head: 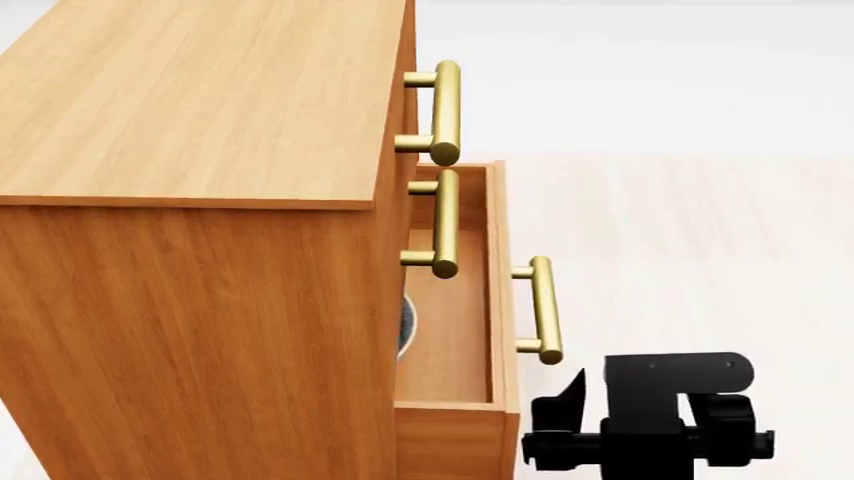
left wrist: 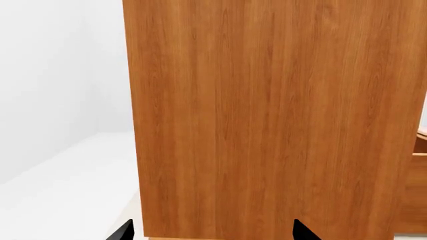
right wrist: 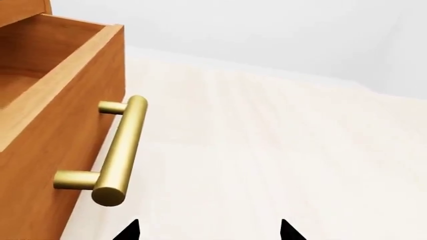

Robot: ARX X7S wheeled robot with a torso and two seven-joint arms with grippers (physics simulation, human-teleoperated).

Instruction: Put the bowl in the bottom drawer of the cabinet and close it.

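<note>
The cabinet [head: 200,280] fills the left of the head view, with its bottom drawer [head: 461,330] pulled out and the drawer's brass handle [head: 541,310] facing right. Only a dark patterned sliver of the bowl [head: 406,326] shows inside the drawer; the rest is hidden under the cabinet body. My right gripper [head: 577,402] hangs low, just right of the drawer's front. In the right wrist view it [right wrist: 209,232] is open and empty, near the handle [right wrist: 120,150] but apart from it. My left gripper [left wrist: 213,234] is open, facing the cabinet's flat side panel [left wrist: 267,115].
The two upper drawers are shut, and their brass handles [head: 445,110] [head: 445,222] stick out over the open drawer. Pale wood-look floor [head: 694,240] stretches to the right of the cabinet. A white floor and wall [left wrist: 60,100] lie beside the cabinet's side panel.
</note>
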